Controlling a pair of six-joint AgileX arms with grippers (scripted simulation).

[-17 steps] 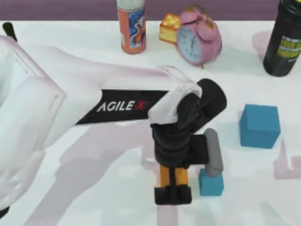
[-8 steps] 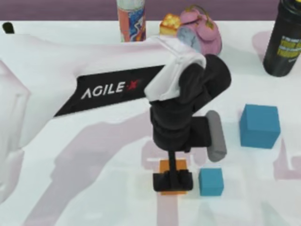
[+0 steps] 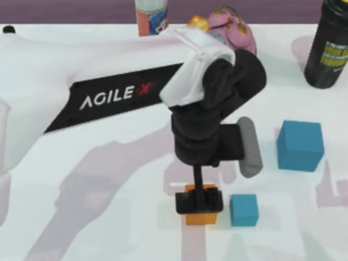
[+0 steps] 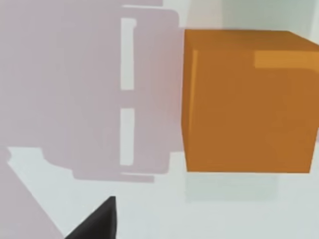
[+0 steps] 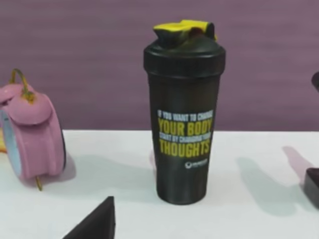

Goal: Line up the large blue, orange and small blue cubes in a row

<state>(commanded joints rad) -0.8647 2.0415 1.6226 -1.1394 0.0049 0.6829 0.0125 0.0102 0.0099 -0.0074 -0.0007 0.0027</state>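
compared with a second before, the left pincer had risen off the orange cube, which now sat freed on the tabletop just left of the small blue cube, a narrow gap between them; the arm's forearm had swung toward the far edge, covering more of the pink alarm clock and the cake-slice toy. the pincer hung directly above the orange cube with its fingers spread and nothing between them, hiding most of the cube's top from above; in the left wrist view only one dark fingertip showed, apart from the cube. the large blue cube stood farther right and farther back, well apart from the other two. all three cubes were plain, matte and sharp-edged. the right pincer's state i cannot tell; its camera faced a black shaker bottle with yellow lettering.
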